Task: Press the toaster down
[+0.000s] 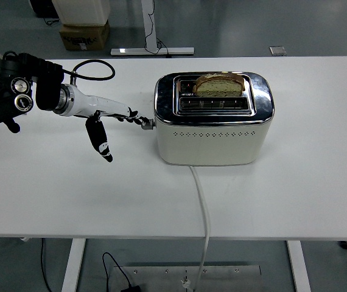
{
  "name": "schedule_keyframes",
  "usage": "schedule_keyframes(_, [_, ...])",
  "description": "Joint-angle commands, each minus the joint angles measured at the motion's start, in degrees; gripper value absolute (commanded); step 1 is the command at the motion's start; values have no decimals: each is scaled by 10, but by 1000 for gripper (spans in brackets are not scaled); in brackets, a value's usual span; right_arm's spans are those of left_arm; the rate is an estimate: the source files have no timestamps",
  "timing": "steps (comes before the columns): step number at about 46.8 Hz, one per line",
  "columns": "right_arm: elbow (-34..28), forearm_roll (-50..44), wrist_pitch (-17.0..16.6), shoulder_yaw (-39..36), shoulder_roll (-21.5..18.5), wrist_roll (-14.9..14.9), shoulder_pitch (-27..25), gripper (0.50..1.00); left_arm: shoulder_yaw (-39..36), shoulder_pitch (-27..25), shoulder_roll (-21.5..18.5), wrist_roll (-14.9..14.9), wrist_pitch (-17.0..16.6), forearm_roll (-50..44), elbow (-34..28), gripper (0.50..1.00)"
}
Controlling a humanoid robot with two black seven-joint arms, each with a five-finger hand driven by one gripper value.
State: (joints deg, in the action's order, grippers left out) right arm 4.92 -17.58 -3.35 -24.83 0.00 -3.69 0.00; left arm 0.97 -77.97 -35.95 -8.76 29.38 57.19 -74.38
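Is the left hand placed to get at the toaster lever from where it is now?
Probably yes. The left hand reaches in from the toaster's left side, fingertips on or right at the lever. Nothing lies between them; the cord runs off the front, clear of it.

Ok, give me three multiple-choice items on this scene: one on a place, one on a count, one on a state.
1. Where is the toaster's lever?
A. On its left end
B. On its right end
C. On top

2. How many bread slices show in the toaster?
A. None
B. One
C. Three

3. What is the left hand doing?
A. Gripping the cord
B. Lying flat on the table
C. Fingers extended to the lever

Answers:
1 A: the lever juts from the end facing the left hand.
2 B: one slice sits in the rear slot.
3 C: the fingertips reach the lever and grasp nothing.
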Motion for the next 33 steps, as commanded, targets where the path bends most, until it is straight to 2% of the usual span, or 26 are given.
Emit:
schedule_keyframes(1, [0, 0, 0, 0, 0, 0, 0, 998, 0, 1, 0, 0, 0, -1, 1, 1000])
schedule_keyframes(13, [0, 0, 0, 0, 0, 0, 0, 998, 0, 12, 1, 0, -5, 0, 3, 1000])
schedule_keyframes(33, [0, 0, 0, 0, 0, 0, 0, 1000, 0, 34, 25, 3, -8, 0, 27, 1000])
